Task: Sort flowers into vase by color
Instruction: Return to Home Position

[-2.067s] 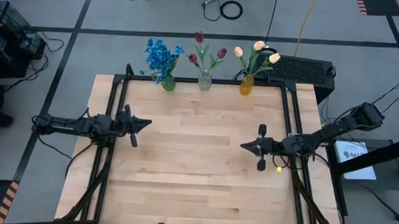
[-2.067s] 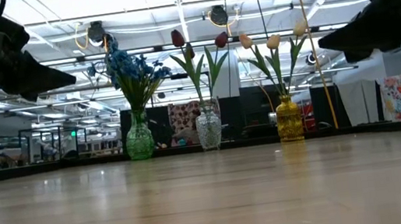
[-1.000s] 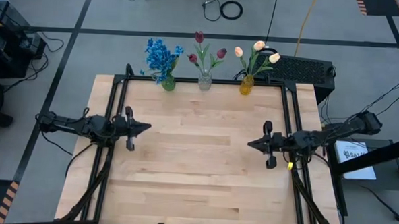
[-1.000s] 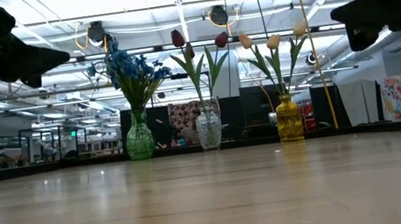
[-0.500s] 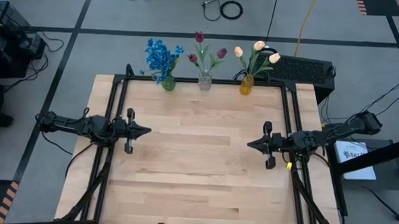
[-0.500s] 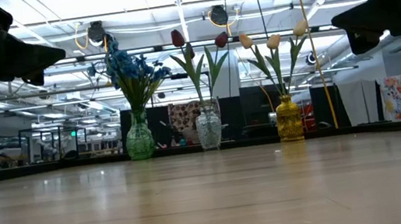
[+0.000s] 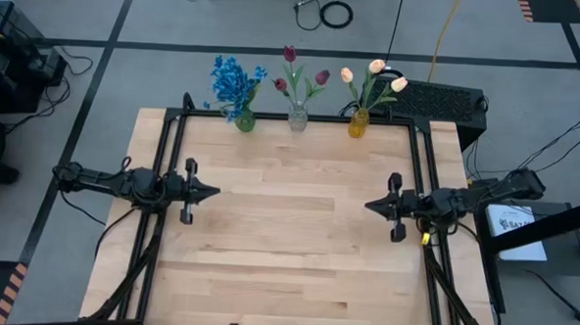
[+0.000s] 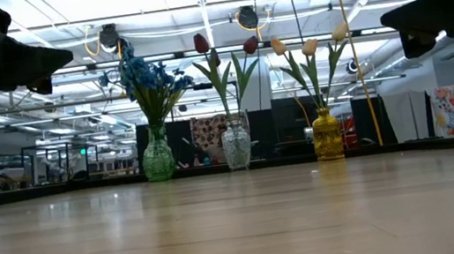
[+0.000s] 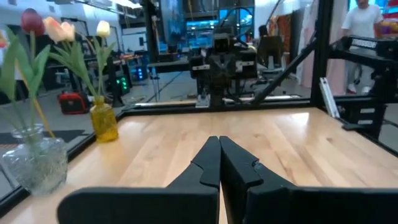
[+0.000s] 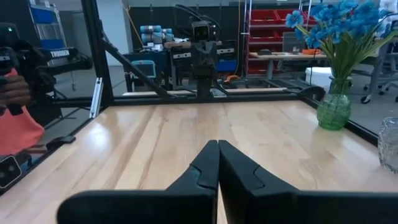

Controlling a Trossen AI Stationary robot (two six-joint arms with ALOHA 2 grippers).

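Three vases stand in a row at the table's far edge. Blue flowers [image 7: 233, 82] stand in a green vase [image 7: 245, 121], dark red tulips [image 7: 299, 70] in a clear vase [image 7: 298, 118], and cream-yellow tulips [image 7: 372, 76] in a yellow vase [image 7: 358, 124]. My left gripper [image 7: 213, 190] hovers level at the table's left side, shut and holding nothing, pointing toward the middle. My right gripper [image 7: 369, 205] hovers level at the right side, also shut and holding nothing, facing the left one. The wrist views show each pair of fingers closed, left [image 9: 219, 146] and right [image 10: 217, 149].
Black frame rails [image 7: 173, 157] run along the table's left, right and far edges. A black box [image 7: 440, 99] lies just beyond the far right corner. A person [image 10: 15, 118] stands beyond the table's near side. Bare wood [image 7: 287, 221] lies between the arms.
My right gripper has drawn back a little toward the table's right edge, staying shut and level. The flowers and vases have kept still.
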